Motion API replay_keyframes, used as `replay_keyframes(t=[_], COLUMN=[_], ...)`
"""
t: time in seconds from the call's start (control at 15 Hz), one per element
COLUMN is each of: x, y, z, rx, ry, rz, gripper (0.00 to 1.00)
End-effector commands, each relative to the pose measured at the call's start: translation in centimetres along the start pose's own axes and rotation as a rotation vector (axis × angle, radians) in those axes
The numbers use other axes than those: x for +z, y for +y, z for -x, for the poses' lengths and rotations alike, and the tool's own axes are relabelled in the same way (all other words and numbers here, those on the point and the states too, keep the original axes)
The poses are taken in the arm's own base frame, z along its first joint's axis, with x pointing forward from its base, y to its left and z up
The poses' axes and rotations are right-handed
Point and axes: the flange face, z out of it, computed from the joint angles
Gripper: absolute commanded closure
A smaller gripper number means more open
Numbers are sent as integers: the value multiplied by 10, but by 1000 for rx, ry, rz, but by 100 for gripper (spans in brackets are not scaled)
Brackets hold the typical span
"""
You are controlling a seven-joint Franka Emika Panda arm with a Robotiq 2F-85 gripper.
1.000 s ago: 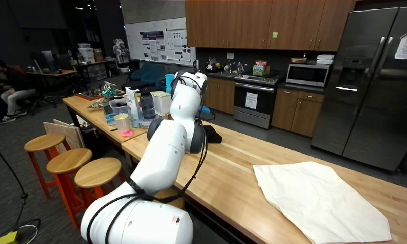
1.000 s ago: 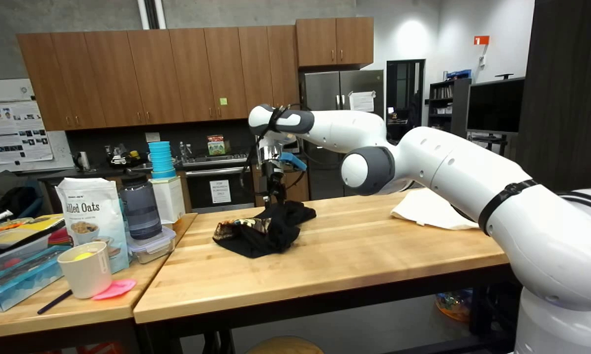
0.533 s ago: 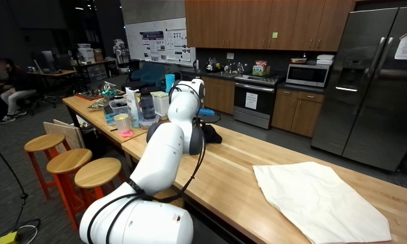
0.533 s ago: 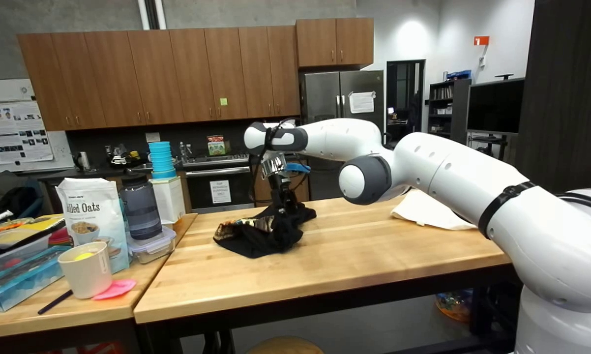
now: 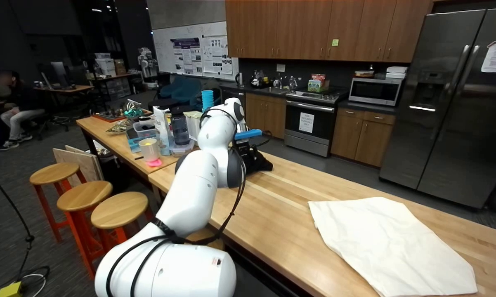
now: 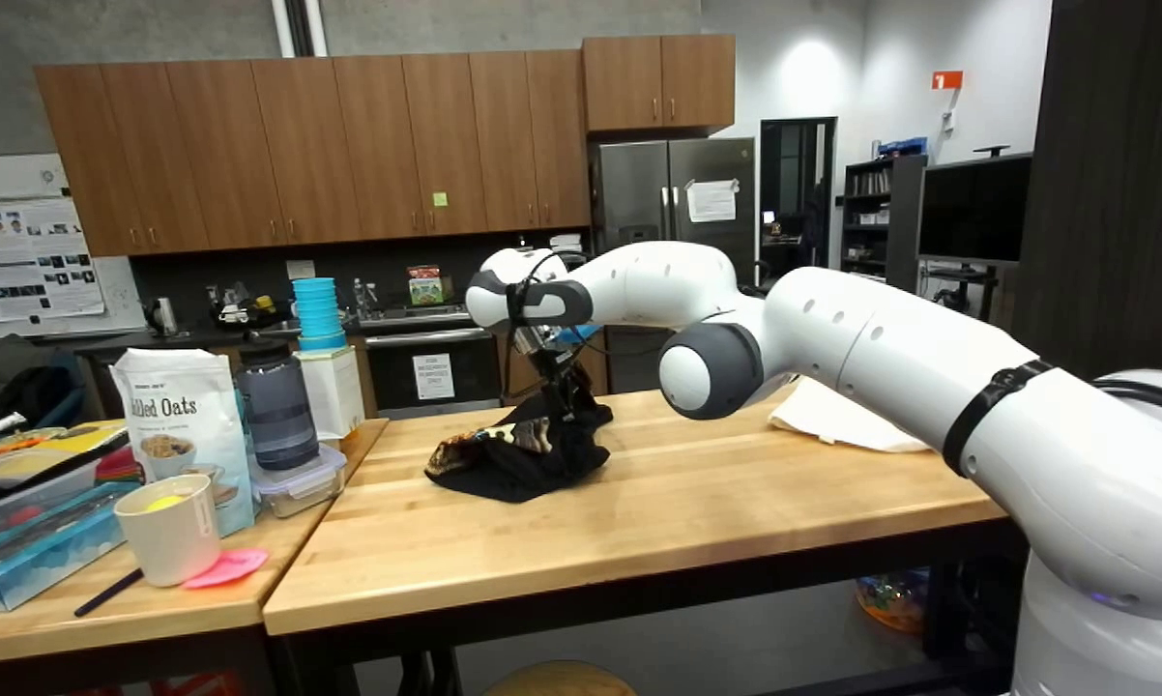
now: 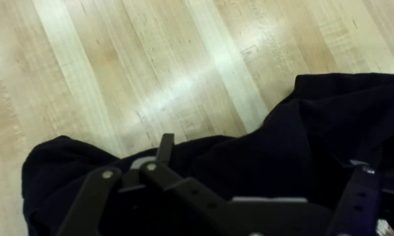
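A black cloth with a colourful printed patch lies crumpled on the wooden table; it shows in both exterior views (image 6: pixel 518 474) (image 5: pixel 265 164) and fills much of the wrist view (image 7: pixel 334 111). My gripper (image 6: pixel 568 404) is tilted and low, with its fingers against or just over the cloth's back part; contact is hard to tell, black on black. In an exterior view my gripper (image 5: pixel 254 159) is partly behind the arm. In the wrist view the fingers of my gripper (image 7: pixel 262 160) stand wide apart, with dark cloth below and between them. The fingertips' lower ends are hard to make out.
A white cloth (image 5: pixel 390 247) lies flat farther along the table (image 6: pixel 736 493). On the adjoining table stand an oats bag (image 6: pixel 180 425), a dark bottle (image 6: pixel 276 406), a cream mug (image 6: pixel 168 530), a lidded container (image 6: pixel 301 478) and a blue box (image 6: pixel 49 551). Stools (image 5: pixel 120 210) stand beside the table.
The arm has lowered and my gripper has tilted more, its tips shifting to the right in an exterior view. The black cloth has shifted slightly right and back.
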Motion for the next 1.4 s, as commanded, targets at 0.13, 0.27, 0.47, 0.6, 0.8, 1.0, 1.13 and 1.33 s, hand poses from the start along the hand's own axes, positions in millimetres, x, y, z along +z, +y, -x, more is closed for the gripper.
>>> replay_keyframes(t=[0.13,0.27,0.47,0.6,0.8,1.0,1.13,1.33], x=[-34,-49,-72,-79,-76,-72,-69,-63], y=[16,25,37,48,55,58,59,57], z=[25,39,59,71,74,67,58,39], rx=[129,206,333,421,520,597,644,691], ry=[59,89,164,200,231,255,299,360], rz=[20,18,-10,-45,-120,-137,-160,-195], gripper=[0,0,0,0,0,0,0,0])
